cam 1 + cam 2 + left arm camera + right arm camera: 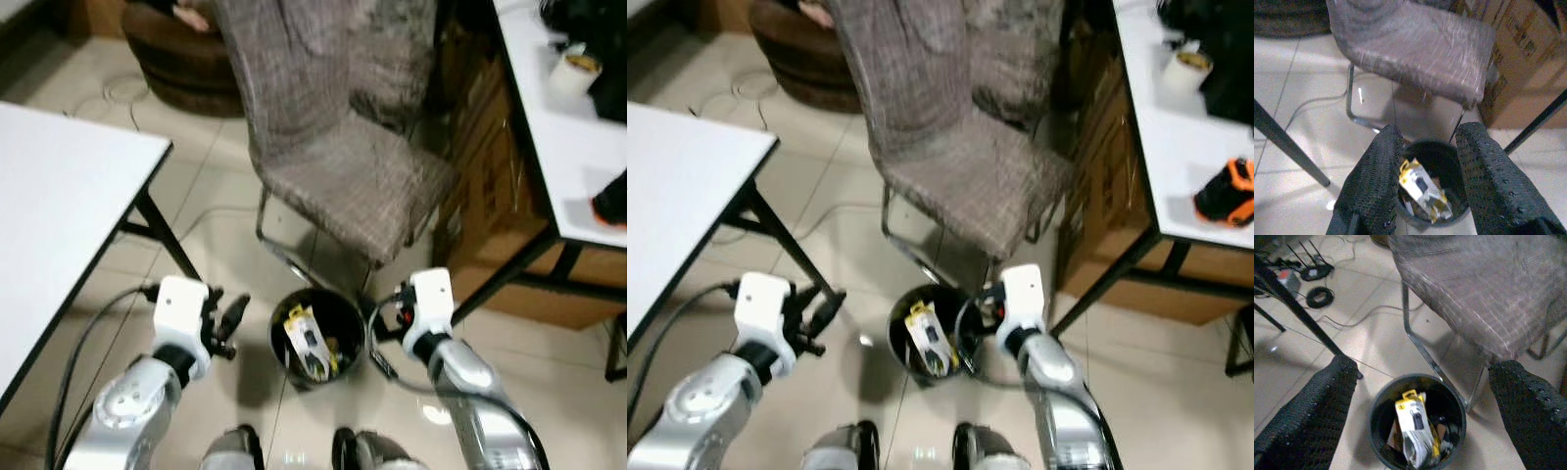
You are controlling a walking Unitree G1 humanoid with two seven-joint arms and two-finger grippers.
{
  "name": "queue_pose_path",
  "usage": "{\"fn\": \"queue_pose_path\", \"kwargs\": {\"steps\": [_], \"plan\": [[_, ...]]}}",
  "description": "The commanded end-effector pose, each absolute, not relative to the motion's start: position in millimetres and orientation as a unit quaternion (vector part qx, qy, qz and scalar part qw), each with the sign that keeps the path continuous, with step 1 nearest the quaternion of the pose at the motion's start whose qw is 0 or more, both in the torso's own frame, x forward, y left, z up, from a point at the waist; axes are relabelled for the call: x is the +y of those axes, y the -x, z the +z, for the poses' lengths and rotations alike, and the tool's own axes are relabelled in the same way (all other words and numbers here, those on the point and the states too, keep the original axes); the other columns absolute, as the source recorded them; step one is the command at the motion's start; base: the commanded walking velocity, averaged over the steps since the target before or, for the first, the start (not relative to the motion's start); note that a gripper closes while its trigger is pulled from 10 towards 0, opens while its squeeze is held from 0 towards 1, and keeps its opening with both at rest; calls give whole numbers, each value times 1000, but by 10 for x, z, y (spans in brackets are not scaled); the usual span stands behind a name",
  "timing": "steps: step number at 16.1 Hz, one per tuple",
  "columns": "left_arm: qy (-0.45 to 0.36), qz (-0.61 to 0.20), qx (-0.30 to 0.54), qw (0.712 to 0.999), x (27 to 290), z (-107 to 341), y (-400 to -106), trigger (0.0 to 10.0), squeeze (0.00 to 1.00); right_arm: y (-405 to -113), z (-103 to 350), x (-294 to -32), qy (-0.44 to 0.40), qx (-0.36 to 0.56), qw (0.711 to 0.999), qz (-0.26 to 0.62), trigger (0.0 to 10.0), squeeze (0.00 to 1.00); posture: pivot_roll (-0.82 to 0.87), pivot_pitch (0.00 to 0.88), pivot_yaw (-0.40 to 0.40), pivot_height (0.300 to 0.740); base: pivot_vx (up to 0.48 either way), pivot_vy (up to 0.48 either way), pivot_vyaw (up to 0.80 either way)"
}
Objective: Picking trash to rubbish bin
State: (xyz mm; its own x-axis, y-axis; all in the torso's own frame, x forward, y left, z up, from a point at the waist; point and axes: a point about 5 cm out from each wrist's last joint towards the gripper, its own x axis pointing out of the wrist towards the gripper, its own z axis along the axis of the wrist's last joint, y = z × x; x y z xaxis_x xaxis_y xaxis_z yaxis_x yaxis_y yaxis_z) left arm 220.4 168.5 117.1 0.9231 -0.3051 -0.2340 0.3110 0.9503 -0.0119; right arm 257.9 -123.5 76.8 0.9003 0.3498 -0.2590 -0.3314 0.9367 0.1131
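Two white tables are seen, one at the left point(59, 196) and one at the far right point(563, 147); between them stand two grey fabric chairs, the front one on a metal frame, with a cardboard box point(490, 186) just to its right under the right table. One round dark seat point(181, 59) sits at the far left, behind the front chair. On the right table a white cup point(1181, 69) and an orange-and-black object point(1227, 193) are placed.

One black rubbish bin point(316, 338) stands on the tiled floor point(225, 225), near the robot and just in front of the front chair's legs. One yellow-and-white package point(306, 341) lies inside it, tilted against the inner wall, with other scraps beneath it that cannot be made out clearly.

Two grippers are held low, one on each side of the bin. The left gripper point(232, 318) is kept just left of the rim — its fingers point(1376, 191) are spread apart and empty. The right gripper point(387, 308) is held just beside the bin's right rim, its fingers point(1317, 401) also parted wide, with nothing gripped. The package sits between the two grippers, below both.
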Motion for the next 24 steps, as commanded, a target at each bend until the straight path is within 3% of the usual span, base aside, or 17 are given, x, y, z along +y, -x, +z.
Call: {"fn": "queue_pose_path", "kwargs": {"steps": [1,24], "plan": [[-9,-160,122,980,1669,1211,-2157,10000,0,-2525,857,-1270,-35,139,977,158,10000,0,-30,109,-30,740,0,0,0],[-37,-180,120,976,1617,1300,-2241,10000,0,-2520,1020,-1222,-55,154,978,129,10000,0,-15,49,-32,740,0,0,0]]}}
